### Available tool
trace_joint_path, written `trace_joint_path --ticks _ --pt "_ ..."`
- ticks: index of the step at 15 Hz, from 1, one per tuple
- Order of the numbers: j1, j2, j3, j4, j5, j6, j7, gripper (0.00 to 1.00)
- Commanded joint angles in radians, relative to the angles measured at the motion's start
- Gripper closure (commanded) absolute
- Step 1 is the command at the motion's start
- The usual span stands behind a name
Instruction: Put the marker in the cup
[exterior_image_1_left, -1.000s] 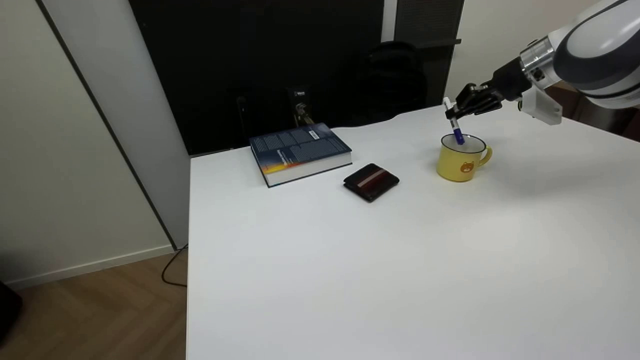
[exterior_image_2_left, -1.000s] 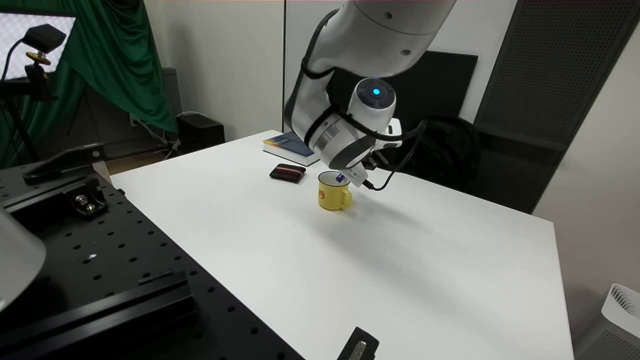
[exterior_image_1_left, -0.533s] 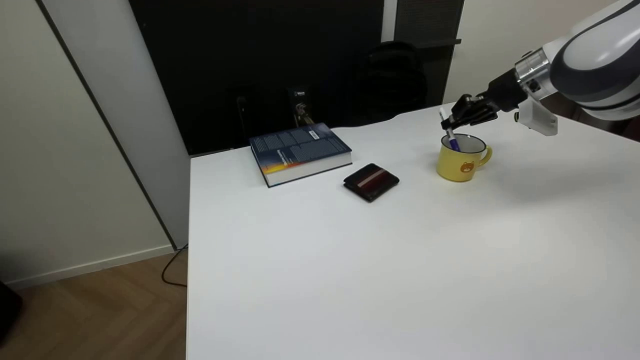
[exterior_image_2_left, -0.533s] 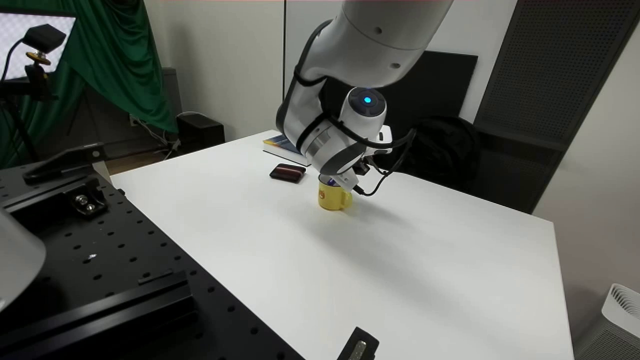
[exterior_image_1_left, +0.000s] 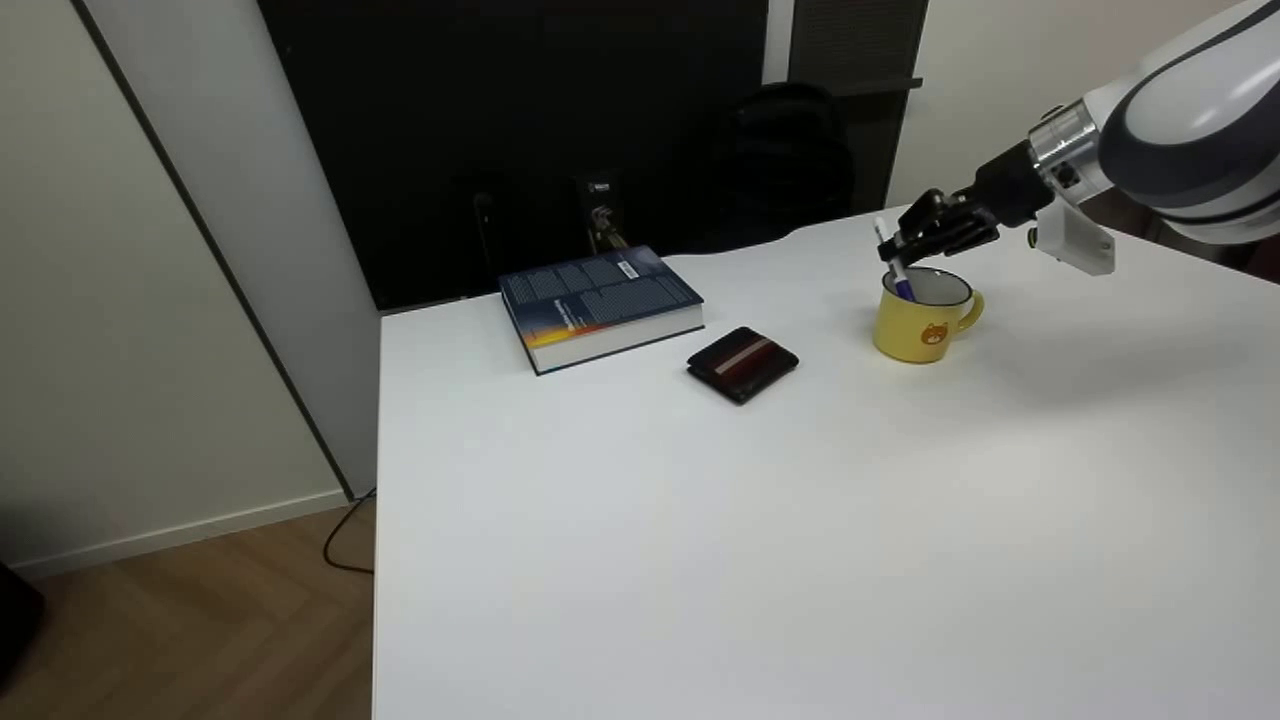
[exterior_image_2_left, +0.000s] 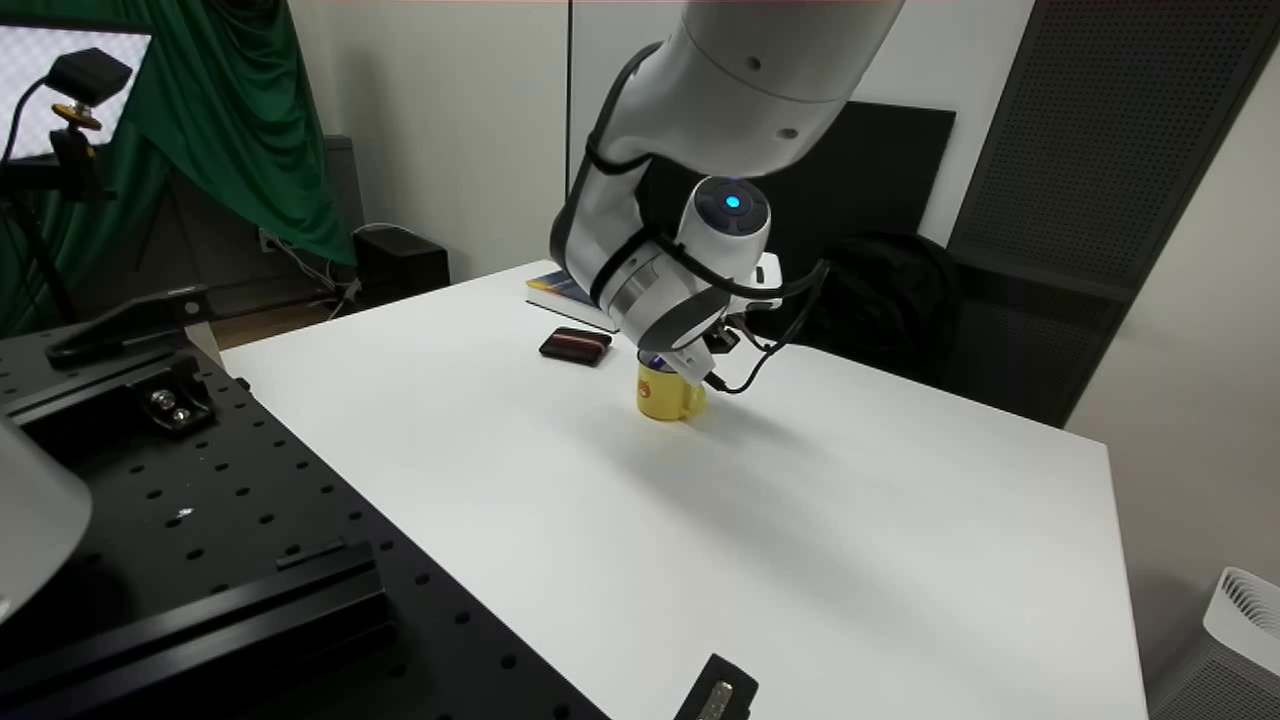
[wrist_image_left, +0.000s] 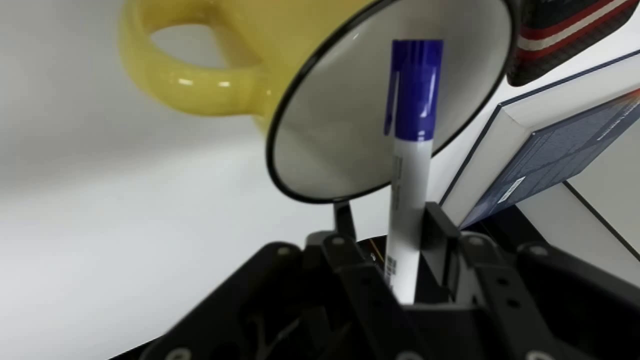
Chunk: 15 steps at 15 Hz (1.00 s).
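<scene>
A thick rectangular hardcover book (exterior_image_1_left: 605, 300), dark blue with a yellow-orange corner and white page edges, is lying flat on a smooth white table (exterior_image_1_left: 640, 540). Near it, just apart, a flat folded black and dark red wallet (exterior_image_1_left: 742, 365) is resting, a pale stripe running across it. In an exterior view, a draped green cloth curtain (exterior_image_2_left: 250, 130) is hanging behind a bright white panel (exterior_image_2_left: 35, 55), a black box (exterior_image_2_left: 400, 262) is standing beyond the table's edge, and a white slatted appliance (exterior_image_2_left: 1235, 640) is standing at the far right. A dark rounded bundle (exterior_image_2_left: 890, 300), perhaps a backpack, is sitting behind the table, the blackness there blurring its outline.
</scene>
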Motion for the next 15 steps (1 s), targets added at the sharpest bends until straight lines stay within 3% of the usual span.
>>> trace_joint_path --ticks 1,5,12,15 --pt "0.015 0.03 0.005 0.04 0.004 0.006 -0.001 0.31" --pt "0.035 0.025 0.01 0.043 0.004 0.004 0.0 0.02" --pt "0.098 -0.072 -0.019 -0.017 0.048 0.001 0.028 0.0" --pt "0.198 -0.181 -0.094 -0.041 0.128 -0.009 0.049 0.0"
